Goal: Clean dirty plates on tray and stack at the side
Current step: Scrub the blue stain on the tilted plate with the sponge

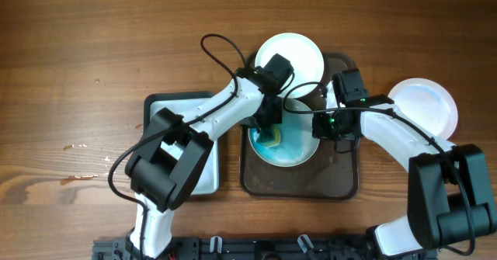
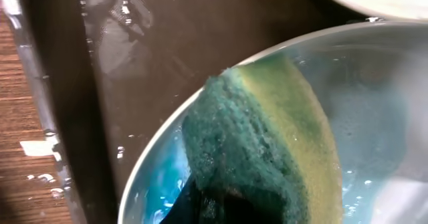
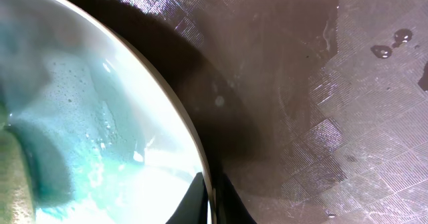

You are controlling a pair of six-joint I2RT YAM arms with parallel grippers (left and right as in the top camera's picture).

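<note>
A white plate (image 1: 289, 145) smeared with blue soap lies on the brown tray (image 1: 342, 184). My left gripper (image 1: 268, 130) is shut on a green and yellow sponge (image 2: 267, 144) and presses it on the plate's inside (image 2: 374, 90). My right gripper (image 1: 320, 128) is shut on the plate's right rim (image 3: 200, 164), one finger inside and one outside. A second white plate (image 1: 295, 52) lies at the tray's far edge. Another white plate (image 1: 427, 105) sits on the table at the right.
A grey tray (image 1: 203, 171) lies left of the brown tray, mostly under my left arm. The brown tray's floor (image 3: 334, 83) is wet. Wooden table all around.
</note>
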